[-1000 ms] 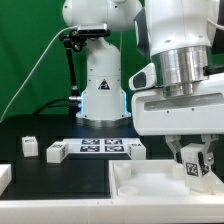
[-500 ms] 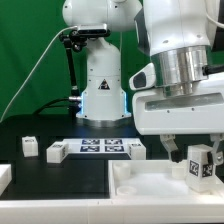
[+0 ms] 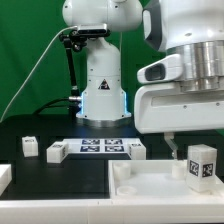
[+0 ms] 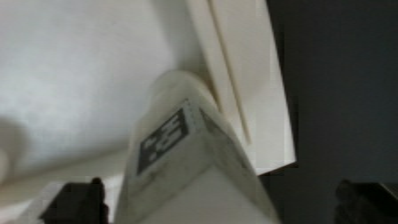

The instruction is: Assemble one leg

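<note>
The leg stands upright near the exterior view's right edge, on the near right corner of the white tray-like square panel, with its black-and-white tag facing the camera. Whether its foot sits in a corner hole cannot be told.

The gripper hangs straight above the leg. In the wrist view its 2 dark fingers stand wide apart on either side of the leg, with clear space between each tip and the white plastic, so they grasp nothing. In the exterior view the wide white hand body fills the upper right, and only 1 fingertip shows below it, just beside the leg's top.

On the black table, the marker board lies flat in front of the arm's white base. A white post lies just beside the board's end toward the exterior view's right, a 2nd post just beside its other end, and a 3rd post beyond that.
</note>
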`<state>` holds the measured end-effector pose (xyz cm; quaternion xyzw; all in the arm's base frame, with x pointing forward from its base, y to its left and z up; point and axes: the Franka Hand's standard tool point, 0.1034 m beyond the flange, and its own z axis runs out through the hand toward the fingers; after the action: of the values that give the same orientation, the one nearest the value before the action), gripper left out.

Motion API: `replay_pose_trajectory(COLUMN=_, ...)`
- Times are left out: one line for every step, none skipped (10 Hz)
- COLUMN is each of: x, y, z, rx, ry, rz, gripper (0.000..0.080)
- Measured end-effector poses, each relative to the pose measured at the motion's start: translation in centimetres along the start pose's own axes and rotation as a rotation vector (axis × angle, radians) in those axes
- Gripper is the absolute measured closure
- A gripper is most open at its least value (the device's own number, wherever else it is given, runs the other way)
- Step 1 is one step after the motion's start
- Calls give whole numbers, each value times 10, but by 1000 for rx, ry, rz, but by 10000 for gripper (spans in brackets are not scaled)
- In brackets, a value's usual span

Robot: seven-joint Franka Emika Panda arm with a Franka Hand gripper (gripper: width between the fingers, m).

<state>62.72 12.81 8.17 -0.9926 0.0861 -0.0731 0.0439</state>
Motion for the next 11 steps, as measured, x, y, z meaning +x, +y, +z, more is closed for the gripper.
replay_pose_trajectory(x=-1, y=-1, z=2, rx=-13, ry=2, rz=-111, gripper=151)
replay_pose_trajectory(x=-1, y=0, z=3, rx=-21, ry=3, rz=-214, gripper=151)
replay_pose_trajectory(x=0, y=-1, z=4, rx=-26, ry=17, rz=-327, gripper=151)
replay_pose_trajectory(x=0, y=1, z=5, rx=-26, ry=27, rz=-401, gripper=151)
replay_pose_trajectory(x=2, y=7, z=5, rx=-28, ry=22, rz=-494, gripper=151)
replay_pose_trajectory(x=4, y=13, z=4, rx=-30, ry=19, rz=-530, gripper=151)
replay_pose_trajectory(x=4, y=11, z=5, rx=-29, ry=19, rz=-533, gripper=151)
replay_pose_trajectory(x=4, y=11, z=5, rx=-29, ry=19, rz=-532, gripper=151)
replay_pose_trajectory(x=4, y=12, z=5, rx=-29, ry=19, rz=-532, gripper=288)
replay_pose_trajectory(x=4, y=12, z=5, rx=-29, ry=19, rz=-532, gripper=428)
replay_pose_trajectory(x=3, y=12, z=5, rx=-29, ry=19, rz=-532, gripper=509)
